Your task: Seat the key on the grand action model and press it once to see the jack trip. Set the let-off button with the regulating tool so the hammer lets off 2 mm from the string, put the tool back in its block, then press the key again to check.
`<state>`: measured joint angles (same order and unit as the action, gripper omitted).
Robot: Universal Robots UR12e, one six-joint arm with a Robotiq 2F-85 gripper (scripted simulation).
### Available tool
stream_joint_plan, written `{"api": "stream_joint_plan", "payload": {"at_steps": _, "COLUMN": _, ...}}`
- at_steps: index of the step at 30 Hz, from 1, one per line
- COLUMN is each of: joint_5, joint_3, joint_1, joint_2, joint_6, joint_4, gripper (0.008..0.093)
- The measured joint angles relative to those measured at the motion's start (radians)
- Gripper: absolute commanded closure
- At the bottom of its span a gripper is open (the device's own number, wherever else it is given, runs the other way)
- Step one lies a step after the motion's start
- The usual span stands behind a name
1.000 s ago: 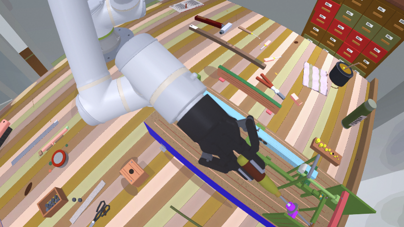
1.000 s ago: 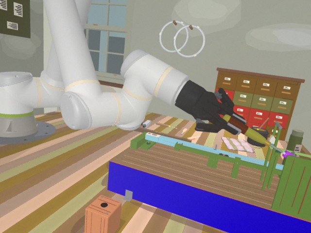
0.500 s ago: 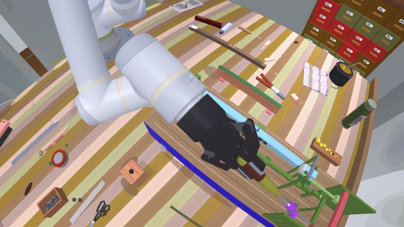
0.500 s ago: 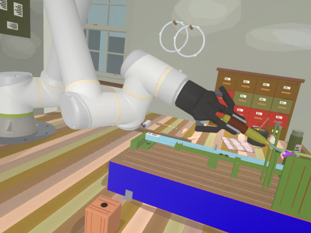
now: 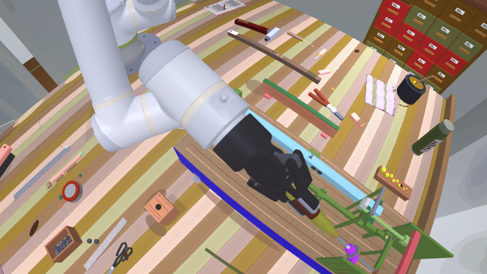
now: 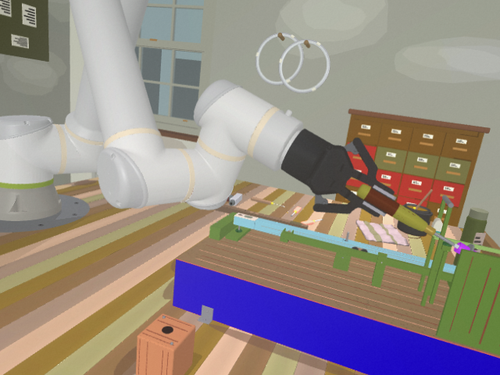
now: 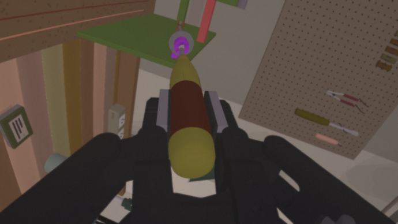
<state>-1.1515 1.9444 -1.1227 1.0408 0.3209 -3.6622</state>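
Observation:
The regulating tool (image 5: pixel 315 214) (image 6: pixel 391 206) (image 7: pixel 189 115), olive with a dark red grip band, points its thin metal shaft into the magenta let-off button (image 5: pixel 351 251) (image 6: pixel 460 247) (image 7: pixel 180 46) at the green end of the action model. The pale blue key (image 5: pixel 306 155) (image 6: pixel 323 236) lies along the model's brown base, beside the green action parts (image 5: pixel 371 221). The tool's orange block (image 5: pixel 160 207) (image 6: pixel 165 343) stands empty on the bench in front of the blue base edge. My gripper (image 5: pixel 303 201) (image 6: pixel 373 193) (image 7: pixel 189 111) is closed around the tool's red band.
A small crate of dark pieces (image 5: pixel 63 243) sits at the bench's near left with scissors (image 5: pixel 121 255) and a steel rule beside it. A felt-topped rail (image 5: pixel 301 107), pliers, a cloth (image 5: pixel 379 93), a black pot (image 5: pixel 410 88) and a green bottle (image 5: pixel 432 136) lie beyond the model.

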Motion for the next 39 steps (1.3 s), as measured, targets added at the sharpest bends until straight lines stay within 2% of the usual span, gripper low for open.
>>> {"api": "stream_joint_plan", "payload": {"at_steps": 39, "joint_5": 0.0, "joint_3": 0.0, "joint_1": 0.0, "joint_2": 0.0, "joint_6": -0.773, "joint_4": 0.0, "gripper": 0.0934}}
